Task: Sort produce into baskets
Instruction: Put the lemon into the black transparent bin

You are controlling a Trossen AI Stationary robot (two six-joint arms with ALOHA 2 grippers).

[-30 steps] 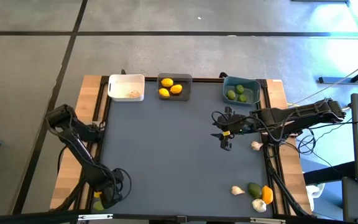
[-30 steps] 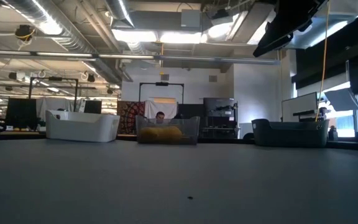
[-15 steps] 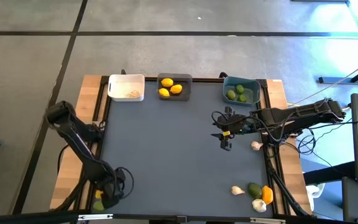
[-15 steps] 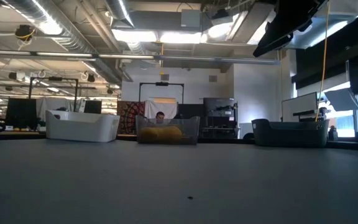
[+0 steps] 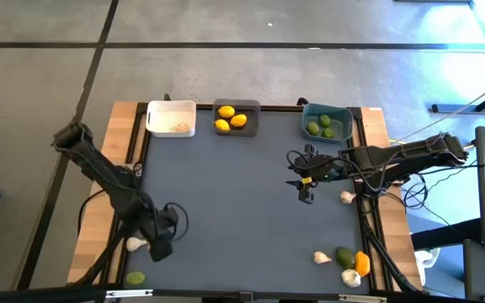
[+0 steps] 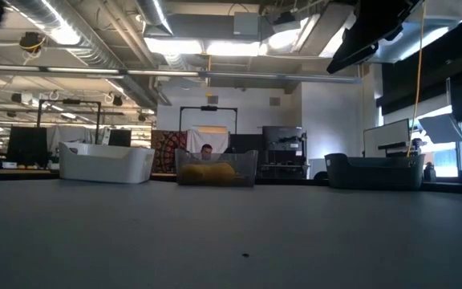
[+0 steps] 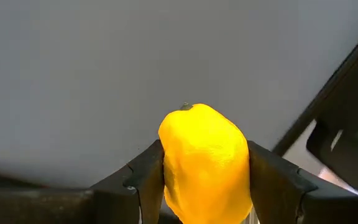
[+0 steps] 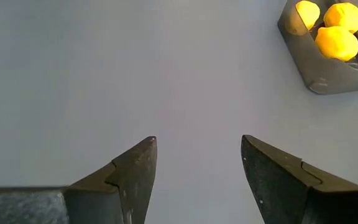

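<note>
I grip a lemon (image 7: 205,163) in the left end effector (image 5: 160,240) for the dark grey basket (image 5: 237,119); the right end effector (image 5: 307,192) waits open.

Dark table (image 5: 242,210): white basket (image 5: 171,119), grey basket (image 5: 237,119), teal basket (image 5: 326,123) along far edge; loose produce (image 5: 343,262) near right corner.
</note>
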